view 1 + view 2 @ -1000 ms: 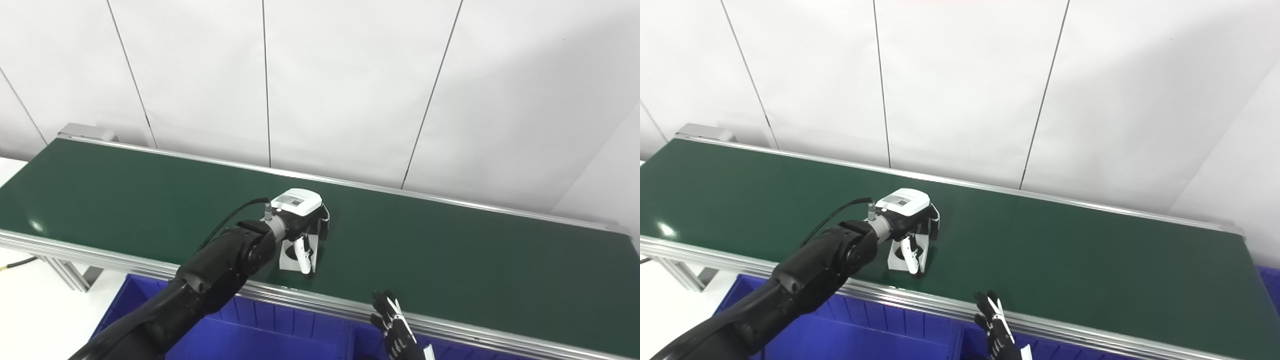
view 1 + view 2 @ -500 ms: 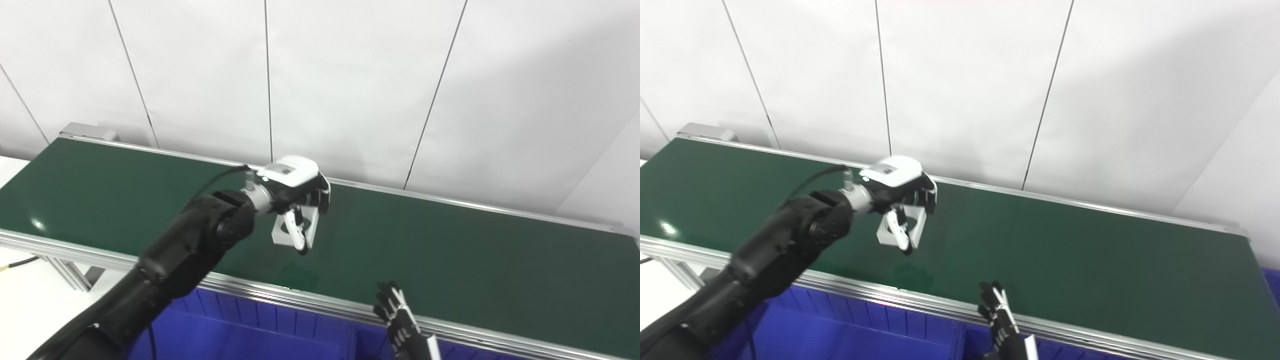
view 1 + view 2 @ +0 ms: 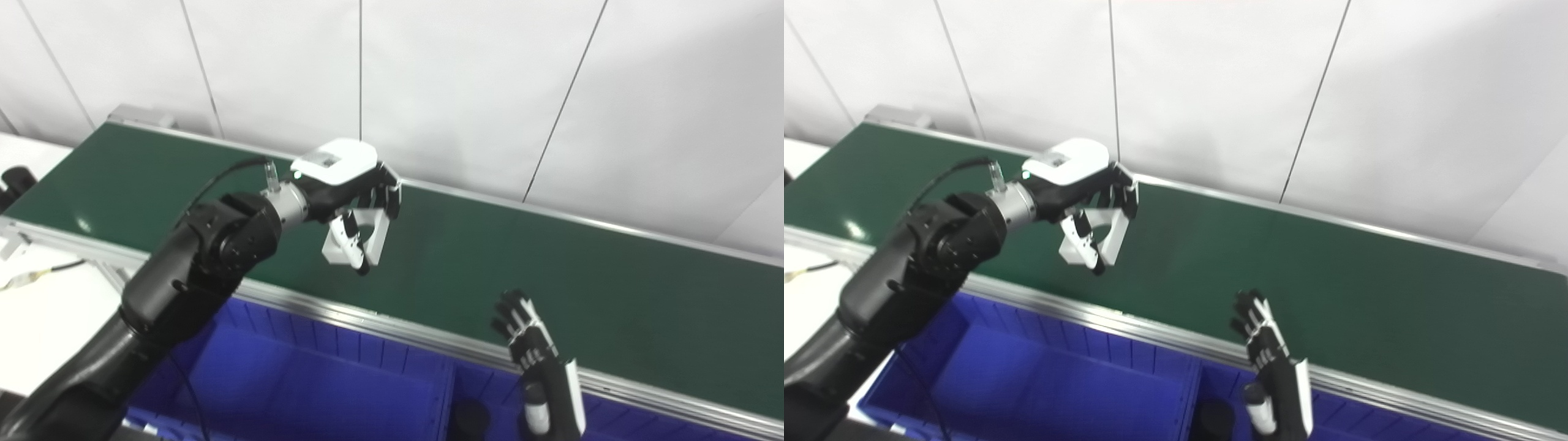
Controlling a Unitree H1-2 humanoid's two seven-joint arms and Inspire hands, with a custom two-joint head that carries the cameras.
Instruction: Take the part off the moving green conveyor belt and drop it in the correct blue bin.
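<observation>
Left eye view. Left hand (image 3: 349, 190), black with white back plate: closed around white square plastic part with round hole (image 3: 358, 240), held clear above the dark green conveyor belt (image 3: 612, 294); raised further than half a second ago, and off the belt surface where it sat one second ago. Right hand (image 3: 527, 337), black with white trim: fingers spread, holding nothing, upright just in front of the belt's near aluminium rail (image 3: 392, 324); higher in frame than before. Large blue plastic bin (image 3: 306, 392): below the rail, under the left forearm; more of its interior visible than earlier, the whole picture having shifted with the camera.

Right eye view. Left hand (image 3: 1078, 184): same grasp on the part (image 3: 1096, 242), thumb across its front face, part tilted, hanging over the belt's near half. Right hand (image 3: 1265, 343): open, apart from the belt. Bin (image 3: 1041, 380): divider wall beside a second compartment; dark round object (image 3: 1216, 419) there, too unclear to identify.
</observation>
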